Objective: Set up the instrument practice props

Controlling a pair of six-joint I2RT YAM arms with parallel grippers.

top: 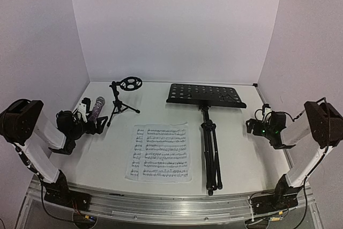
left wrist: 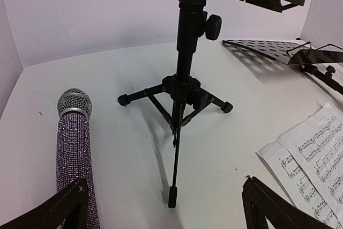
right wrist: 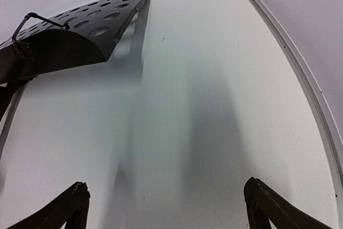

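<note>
Right now the bench (top: 102, 159) is carrying everything unassembled. The tall music stand (top: 210, 148) is lying flat, with the sheet-music pages (top: 161, 151) just left of its pole. The small mic stand (top: 119, 103) is standing upright, ring empty, and the purple microphone (left wrist: 75, 148) is lying beside it. Your left fingers (left wrist: 59, 210) and right fingers (right wrist: 59, 210) are gaping, holding nothing. You are likely starting with the music stand, which calls for centring the right fingers on it.

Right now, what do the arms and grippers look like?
The left arm and right arm have white links between bulky black joint housings, black bases and thin black cables. The left gripper and right gripper are black with pointed fingers. A green light glows at the right wrist.
</note>
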